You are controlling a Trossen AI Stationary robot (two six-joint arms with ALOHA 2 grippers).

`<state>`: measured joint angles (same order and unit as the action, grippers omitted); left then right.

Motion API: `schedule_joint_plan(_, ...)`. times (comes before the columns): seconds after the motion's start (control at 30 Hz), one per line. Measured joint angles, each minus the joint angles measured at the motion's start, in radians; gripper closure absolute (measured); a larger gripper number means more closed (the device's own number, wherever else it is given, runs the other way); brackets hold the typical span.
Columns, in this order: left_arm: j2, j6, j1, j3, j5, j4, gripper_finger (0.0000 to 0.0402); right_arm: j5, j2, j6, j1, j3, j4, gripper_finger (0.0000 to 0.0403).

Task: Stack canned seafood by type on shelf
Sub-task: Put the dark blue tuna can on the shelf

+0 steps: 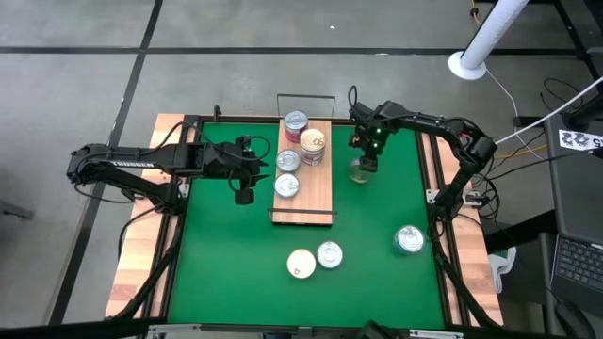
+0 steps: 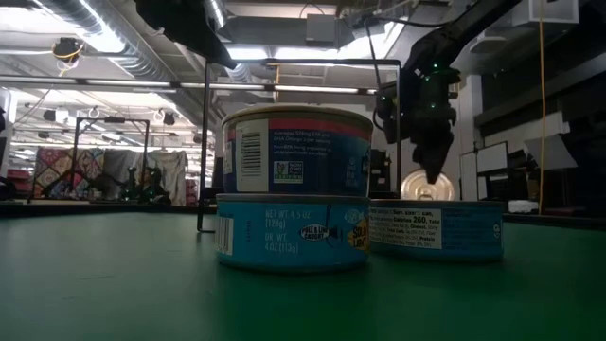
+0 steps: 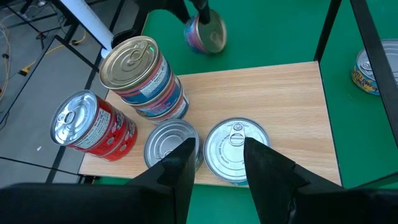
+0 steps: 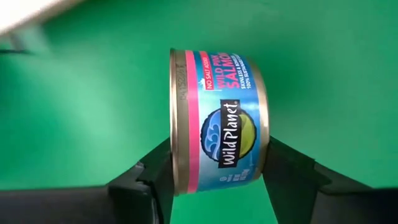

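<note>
Salmon tin [image 4: 219, 121], blue label with a pink band, is sitting on edge between the right gripper's [image 1: 363, 162] two fingers, which are pressing on its flat top and bottom. In the high view this tin [image 1: 359, 170] is hanging over the green mat [image 1: 226, 273], just beside the shelf's right long edge; whether it is touching the mat I cannot tell.

The shelf [image 1: 316, 193], a light wood board with a wire rail [image 1: 305, 95] at its far end, is lying at the far edge of the mat. It is carrying a red-labelled tin [image 3: 93, 121] at the far end, a cream-gold-topped stack [image 3: 143, 78] beside it, and two silver-topped tins [image 3: 171, 143] [image 3: 235, 149] lying side by side nearer the middle.

Off the shelf, four more tins are resting on the mat: a cream-topped stack of two beside a silver one [image 1: 330, 254] near the front, and a larger silver tin [image 1: 409, 240] toward the right edge.

The left gripper [image 1: 243, 193] is hovering just beside the shelf's left edge, fingers [image 3: 180, 168] partly apart and holding nothing, with the two silver tins just beyond its tips.

In the low view, a blue-labelled stack of two tins [image 2: 294, 189] is filling the foreground, a third tin [image 2: 436, 229] beside it.
</note>
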<state>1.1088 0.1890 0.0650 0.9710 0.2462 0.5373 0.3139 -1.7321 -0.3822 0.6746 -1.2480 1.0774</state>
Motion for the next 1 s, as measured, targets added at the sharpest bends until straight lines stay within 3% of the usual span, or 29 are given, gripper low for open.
schedule_joint_plan(0.23, 0.000, 0.000, 0.000, 0.000, 0.000, 0.000, 0.0270, 0.275, 0.000, 0.030, 0.000, 0.000, 0.069, 0.0212)
schedule_joint_plan(0.43, 0.000, 0.000, 0.000, 0.000, 0.000, 0.000, 0.0270, 0.439, 0.000, 0.107, -0.001, 0.000, 0.014, 0.0211)
schedule_joint_plan(0.73, 0.000, 0.000, 0.000, 0.000, 0.000, 0.000, 0.0270, 0.515, 0.000, 0.306, -0.002, 0.000, -0.190, 0.0211)
schedule_joint_plan(1.0, 0.000, 0.001, 0.000, 0.000, 0.000, 0.000, 0.0270, 0.507, 0.000, 0.437, -0.063, -0.001, -0.305, 0.0210)
